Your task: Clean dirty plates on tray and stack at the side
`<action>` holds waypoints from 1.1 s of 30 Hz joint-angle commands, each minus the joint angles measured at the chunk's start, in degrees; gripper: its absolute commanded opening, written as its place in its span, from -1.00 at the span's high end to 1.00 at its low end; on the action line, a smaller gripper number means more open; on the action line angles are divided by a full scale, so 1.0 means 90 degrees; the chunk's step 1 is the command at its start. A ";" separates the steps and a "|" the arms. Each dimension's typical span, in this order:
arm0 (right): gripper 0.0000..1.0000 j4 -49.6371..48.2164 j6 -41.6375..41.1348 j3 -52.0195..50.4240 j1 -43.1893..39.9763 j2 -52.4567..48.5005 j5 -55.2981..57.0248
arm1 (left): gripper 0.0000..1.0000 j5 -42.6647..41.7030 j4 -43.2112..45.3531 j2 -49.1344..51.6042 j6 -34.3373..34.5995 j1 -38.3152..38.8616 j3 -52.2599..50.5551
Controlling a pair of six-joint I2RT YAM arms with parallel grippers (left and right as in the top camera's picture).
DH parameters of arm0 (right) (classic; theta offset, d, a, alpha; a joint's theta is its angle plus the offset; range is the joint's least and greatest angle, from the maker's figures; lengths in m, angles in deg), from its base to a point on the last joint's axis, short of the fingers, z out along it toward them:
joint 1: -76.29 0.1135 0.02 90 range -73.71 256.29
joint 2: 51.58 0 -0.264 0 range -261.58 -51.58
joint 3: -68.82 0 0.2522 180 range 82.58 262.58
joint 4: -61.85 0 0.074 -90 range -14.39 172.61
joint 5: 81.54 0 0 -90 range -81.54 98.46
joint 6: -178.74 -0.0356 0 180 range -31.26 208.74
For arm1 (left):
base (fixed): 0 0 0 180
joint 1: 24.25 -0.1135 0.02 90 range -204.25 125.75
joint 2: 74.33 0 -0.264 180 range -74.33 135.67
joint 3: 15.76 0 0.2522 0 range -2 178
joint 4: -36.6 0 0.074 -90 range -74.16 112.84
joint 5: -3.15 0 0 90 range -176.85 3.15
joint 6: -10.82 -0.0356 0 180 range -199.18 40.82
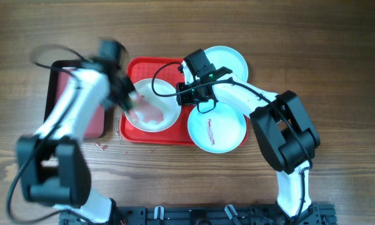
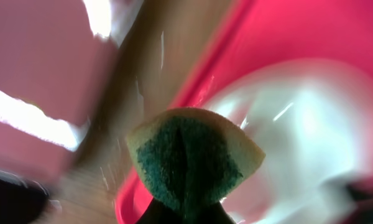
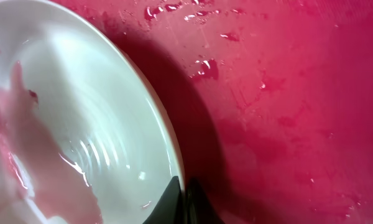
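White plate [image 1: 151,107] on red tray [image 1: 175,135], left gripper [image 1: 124,95] clamping sponge [image 2: 193,155] at its left edge, right gripper [image 3: 181,199] pinching its right rim

Wooden bench [image 1: 337,62], grain running left to right. 1 small black-rimmed tray [image 1: 99,124] with a maroon inside at far left, partly covered. A few wet drops [image 1: 102,147] on the wood just below it. 1 yellow sponge [image 2: 193,158], green scouring face up, pinched into a fold. Black rail [image 1: 200,215] along the near edge.
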 commanded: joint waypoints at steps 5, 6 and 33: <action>0.91 0.0835 0.0000 0.0177 -0.0032 0.0291 0.0736 | 0.92 0.0032 -0.0627 -0.0517 -0.0656 -0.1540 0.1345; 0.91 0.1098 0.0017 0.0289 -0.0032 0.0435 0.1001 | 0.92 0.0032 -0.0658 -0.0488 -0.0656 -0.1613 0.1343; 0.91 0.1673 0.0665 0.1535 0.3293 0.1124 1.1795 | 0.92 0.0029 -0.0500 -0.0466 -0.0651 -0.1642 0.0731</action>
